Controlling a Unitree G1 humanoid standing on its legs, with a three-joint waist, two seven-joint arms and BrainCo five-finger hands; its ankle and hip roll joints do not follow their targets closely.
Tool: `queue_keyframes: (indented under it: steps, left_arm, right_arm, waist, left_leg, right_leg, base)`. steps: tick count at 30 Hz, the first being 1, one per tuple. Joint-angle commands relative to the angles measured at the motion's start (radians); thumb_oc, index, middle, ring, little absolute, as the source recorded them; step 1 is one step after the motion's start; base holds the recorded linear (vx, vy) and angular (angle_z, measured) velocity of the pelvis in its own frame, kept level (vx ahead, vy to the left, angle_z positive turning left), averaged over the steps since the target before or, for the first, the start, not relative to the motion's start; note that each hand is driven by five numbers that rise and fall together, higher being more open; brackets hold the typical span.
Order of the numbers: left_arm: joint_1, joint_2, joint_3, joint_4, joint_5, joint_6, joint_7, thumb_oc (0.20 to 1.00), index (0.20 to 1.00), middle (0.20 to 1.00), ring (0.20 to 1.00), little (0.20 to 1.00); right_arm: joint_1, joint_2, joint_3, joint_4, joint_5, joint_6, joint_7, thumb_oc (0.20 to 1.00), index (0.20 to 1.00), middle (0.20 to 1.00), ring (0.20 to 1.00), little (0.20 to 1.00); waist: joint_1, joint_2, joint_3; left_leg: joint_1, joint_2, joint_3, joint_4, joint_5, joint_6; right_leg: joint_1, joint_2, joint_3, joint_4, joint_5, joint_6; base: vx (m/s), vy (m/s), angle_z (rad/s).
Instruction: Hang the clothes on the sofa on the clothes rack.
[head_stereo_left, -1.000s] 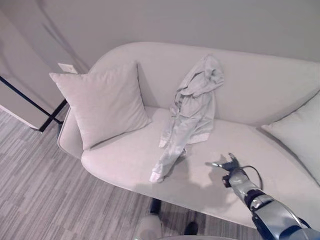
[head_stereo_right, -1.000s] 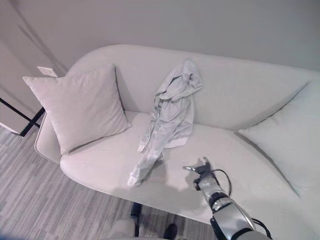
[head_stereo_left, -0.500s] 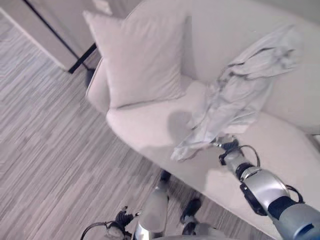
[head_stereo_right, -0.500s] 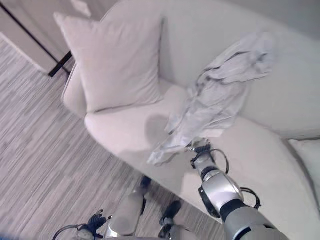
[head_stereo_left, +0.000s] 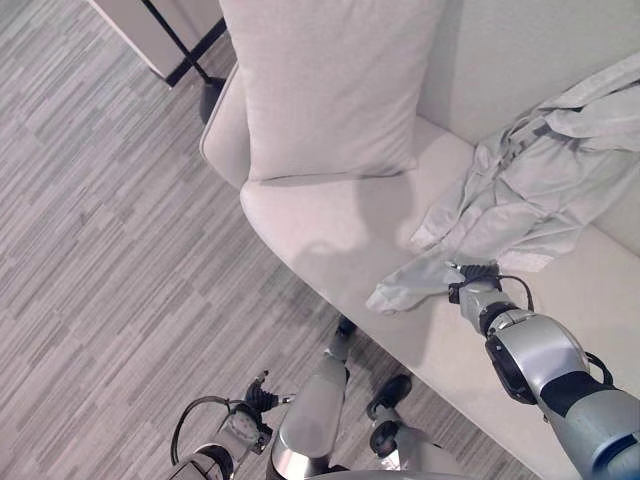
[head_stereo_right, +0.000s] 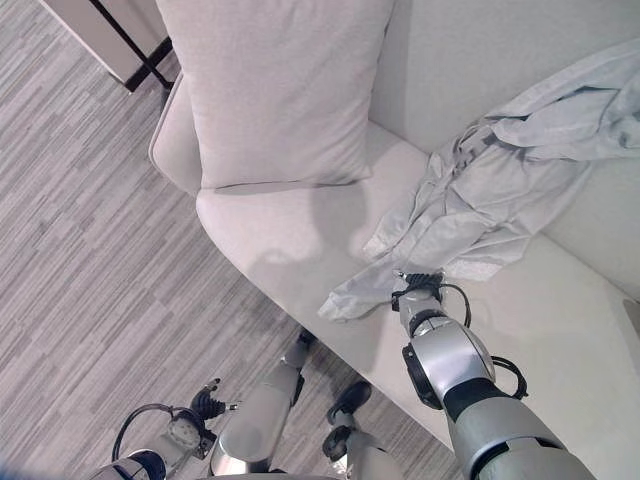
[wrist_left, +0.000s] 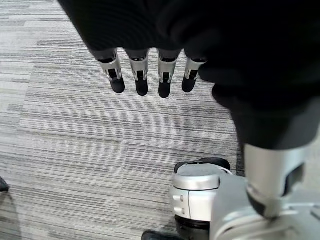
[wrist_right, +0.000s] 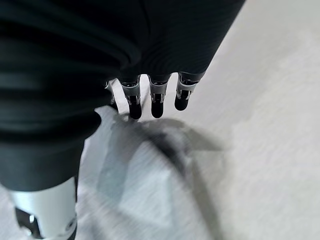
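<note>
Since a second ago our right hand (head_stereo_left: 470, 283) has travelled from the bare seat to the lower sleeve of the pale shirt (head_stereo_left: 530, 195), and our head camera has swung down toward the floor (head_stereo_left: 100, 250). We see its fingers (wrist_right: 156, 102) straight and close together over the sleeve cloth, holding nothing. The shirt lies draped from the sofa (head_stereo_left: 330, 225) backrest onto the seat, beside the cushion (head_stereo_left: 325, 85). Our left hand (wrist_left: 150, 75) hangs low over the floor, fingers relaxed and straight.
</note>
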Motion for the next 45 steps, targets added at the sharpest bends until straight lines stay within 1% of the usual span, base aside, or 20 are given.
queue_keyframes:
  steps: [1,3,4,7,13,22,23,24,26,28,29,30,31,32,39,41,42,43,44,45]
  left_arm:
    - [-0.041,-0.035,-0.077,0.013,0.031,-0.009,0.018,1.000,1.000,1.000,1.000,1.000]
    - [-0.051,-0.032,-0.102,-0.019,0.049,-0.008,0.012,1.000,1.000,1.000,1.000,1.000]
    - [-0.055,-0.028,-0.106,-0.030,0.055,-0.009,0.011,1.000,1.000,1.000,1.000,1.000]
    - [-0.063,-0.019,-0.100,-0.052,0.065,-0.013,0.005,1.000,1.000,1.000,1.000,1.000]
    - [-0.042,-0.029,-0.045,0.024,0.077,-0.007,0.013,1.000,1.000,1.000,1.000,1.000]
    - [-0.042,-0.008,0.043,0.078,0.115,0.003,0.040,1.000,1.000,1.000,1.000,1.000]
    - [-0.038,0.001,0.085,0.093,0.111,0.007,0.045,1.000,1.000,1.000,1.000,1.000]
    - [-0.038,0.001,0.085,0.093,0.111,0.007,0.045,1.000,1.000,1.000,1.000,1.000]
    - [-0.019,0.019,0.162,0.082,0.092,0.014,0.056,1.000,1.000,1.000,1.000,1.000]
    - [0.009,0.040,0.225,0.049,0.081,0.017,0.058,1.000,1.000,1.000,1.000,1.000]
    - [0.013,0.040,0.225,0.047,0.081,0.017,0.058,1.000,1.000,1.000,1.000,1.000]
    - [0.047,0.064,0.269,-0.001,0.080,0.015,0.052,1.000,1.000,1.000,1.000,1.000]
    - [0.050,0.064,0.269,-0.001,0.079,0.016,0.052,1.000,1.000,1.000,1.000,1.000]
    - [0.079,0.088,0.295,-0.083,0.081,0.008,0.040,1.000,1.000,1.000,1.000,1.000]
    - [0.162,0.154,0.343,-0.385,0.105,0.005,-0.014,1.000,1.000,1.000,1.000,1.000]
    - [0.179,0.163,0.350,-0.451,0.104,0.005,-0.033,1.000,1.000,1.000,1.000,1.000]
    - [0.181,0.175,0.343,-0.498,0.113,-0.001,-0.053,1.000,1.000,1.000,1.000,1.000]
    - [0.181,0.175,0.345,-0.499,0.113,0.000,-0.053,1.000,1.000,1.000,1.000,1.000]
    - [0.178,0.182,0.327,-0.526,0.110,0.006,-0.071,1.000,1.000,1.000,1.000,1.000]
    - [0.178,0.182,0.329,-0.526,0.110,0.006,-0.071,1.000,1.000,1.000,1.000,1.000]
  right_arm:
    - [0.027,-0.028,-0.020,0.056,0.020,0.049,0.027,1.000,1.000,1.000,1.000,1.000]
    - [0.029,-0.036,-0.044,0.070,0.055,0.056,0.045,1.000,1.000,1.000,1.000,1.000]
    - [0.030,-0.037,-0.048,0.070,0.070,0.055,0.053,0.200,0.200,0.200,0.200,0.200]
    - [0.038,-0.018,-0.028,0.045,0.087,0.036,0.086,0.200,0.200,0.200,0.200,0.200]
    - [0.072,0.042,0.005,-0.003,0.112,0.003,0.130,0.200,0.200,0.200,0.200,0.200]
    - [0.297,0.033,-0.086,-0.162,0.367,-0.116,0.172,0.200,0.200,0.200,0.200,0.200]
    - [0.369,0.051,-0.090,-0.292,0.447,-0.154,0.190,0.200,0.200,0.200,0.200,0.200]
    - [0.370,0.051,-0.089,-0.293,0.447,-0.154,0.189,0.200,0.200,0.200,0.200,0.200]
    - [0.502,0.058,-0.053,-0.640,0.493,-0.205,0.219,0.200,0.200,0.200,0.200,0.200]
    - [0.611,0.002,-0.040,-0.935,0.490,-0.230,0.243,0.200,0.200,0.200,0.200,0.200]
    - [0.619,0.002,-0.038,-0.943,0.488,-0.228,0.239,0.200,0.200,0.200,0.200,0.200]
    - [0.701,-0.071,-0.067,-1.125,0.513,-0.251,0.288,0.200,0.200,0.200,0.200,0.200]
    - [0.704,-0.071,-0.064,-1.127,0.513,-0.250,0.287,0.200,0.200,0.200,0.200,0.200]
    - [0.756,-0.131,-0.113,-1.267,0.520,-0.268,0.322,0.200,0.200,0.200,0.200,0.200]
    - [0.790,-0.171,-0.223,-1.479,0.511,-0.293,0.347,0.200,0.200,0.200,0.200,0.200]
    - [0.770,-0.172,-0.224,-1.470,0.416,-0.265,0.323,0.200,0.200,0.200,0.200,0.200]
    - [0.721,-0.206,-0.181,-1.379,0.231,-0.175,0.288,0.200,0.200,0.200,0.200,0.200]
    - [0.719,-0.206,-0.180,-1.378,0.231,-0.175,0.287,0.523,0.523,0.523,0.523,0.523]
    - [0.653,-0.223,-0.120,-1.302,0.179,-0.099,0.298,1.000,1.000,1.000,1.000,1.000]
    - [0.648,-0.223,-0.118,-1.298,0.180,-0.100,0.299,1.000,1.000,1.000,1.000,1.000]
  waist:
    - [0.056,0.012,0.002]
    - [0.072,0.020,0.007]
    - [0.079,0.024,0.012]
    - [0.091,0.028,0.019]
    - [0.069,-0.013,-0.004]
    - [-0.067,-0.066,-0.075]
    - [-0.107,-0.078,-0.091]
    - [-0.107,-0.079,-0.091]
    - [-0.162,-0.091,-0.108]
    - [-0.188,-0.099,-0.127]
    - [-0.188,-0.098,-0.128]
    - [-0.203,-0.096,-0.156]
    - [-0.203,-0.100,-0.157]
    - [-0.216,-0.093,-0.191]
    - [-0.235,-0.076,-0.293]
    - [-0.236,-0.074,-0.310]
    - [-0.236,-0.074,-0.322]
    - [-0.237,-0.074,-0.320]
    - [-0.234,-0.077,-0.320]
    - [-0.235,-0.077,-0.318]
  left_leg:
    - [-0.080,-0.009,0.026,0.106,-0.098,0.004]
    - [-0.102,-0.022,0.023,0.114,-0.102,0.003]
    - [-0.114,-0.025,0.022,0.114,-0.102,0.002]
    - [-0.136,-0.029,0.028,0.111,-0.101,0.001]
    - [-0.125,-0.022,0.052,0.107,-0.116,0.006]
    - [0.012,-0.005,0.086,0.030,-0.117,0.013]
    - [0.062,-0.002,0.106,-0.004,-0.111,0.018]
    - [0.063,-0.002,0.106,-0.006,-0.110,0.018]
    - [0.146,0.003,0.148,-0.061,-0.098,0.025]
    - [0.206,0.005,0.182,-0.093,-0.098,0.034]
    - [0.210,0.004,0.183,-0.095,-0.097,0.034]
    - [0.246,-0.004,0.211,-0.092,-0.095,0.051]
    - [0.262,-0.004,0.207,-0.099,-0.113,0.044]
    - [0.291,-0.015,0.227,-0.096,-0.108,0.059]
    - [0.380,-0.048,0.244,-0.109,-0.139,0.073]
    - [0.406,-0.052,0.251,-0.111,-0.147,0.075]
    - [0.427,-0.055,0.256,-0.113,-0.155,0.077]
    - [0.428,-0.054,0.257,-0.113,-0.155,0.077]
    - [0.433,-0.053,0.262,-0.113,-0.157,0.077]
    - [0.433,-0.052,0.263,-0.113,-0.157,0.077]
  right_leg:
    - [-0.004,-0.149,0.061,0.037,0.061,0.095]
    - [-0.007,-0.153,0.044,0.025,0.060,0.098]
    - [-0.011,-0.155,0.037,0.019,0.064,0.101]
    - [-0.023,-0.163,0.024,0.008,0.073,0.109]
    - [-0.024,-0.165,0.040,-0.003,0.087,0.111]
    - [0.012,-0.178,0.084,0.071,0.079,0.109]
    - [0.018,-0.184,0.097,0.112,0.072,0.109]
    - [0.018,-0.184,0.097,0.113,0.071,0.109]
    - [0.017,-0.194,0.119,0.182,0.064,0.111]
    - [0.022,-0.205,0.125,0.213,0.065,0.116]
    - [0.023,-0.206,0.126,0.214,0.065,0.117]
    - [0.033,-0.221,0.110,0.215,0.100,0.120]
    - [0.041,-0.221,0.122,0.222,0.081,0.131]
    - [0.061,-0.235,0.108,0.212,0.122,0.135]
    - [0.161,-0.259,0.087,0.176,0.165,0.162]
    - [0.184,-0.261,0.090,0.167,0.174,0.165]
    - [0.198,-0.262,0.097,0.156,0.182,0.164]
    - [0.200,-0.262,0.097,0.156,0.182,0.164]
    - [0.203,-0.258,0.105,0.147,0.184,0.159]
    - [0.203,-0.258,0.106,0.147,0.184,0.159]
  base:
    - [0.05,0.008,-0.01]
    - [0.03,0.009,0.10]
    - [0.01,0.016,0.13]
    - [0.01,0.037,0.08]
    - [0.03,0.030,-0.04]
    - [0.03,0.031,-0.06]
    - [0.05,0.057,-0.13]
    - [0.05,0.099,-0.23]
    - [0.04,0.109,-0.41]
    - [0.04,0.074,-0.56]
    - [0.04,0.096,-0.63]
    - [0.09,0.042,-0.66]
    - [0.11,0.091,-0.51]
    - [0.09,0.022,-0.36]
    - [0.12,0.024,-0.09]
    - [0.12,0.004,-0.06]
    - [0.05,0.001,-0.01]
    - [0.05,-0.006,-0.05]
    - [0.01,-0.007,-0.08]
    - [0.01,-0.007,-0.08]
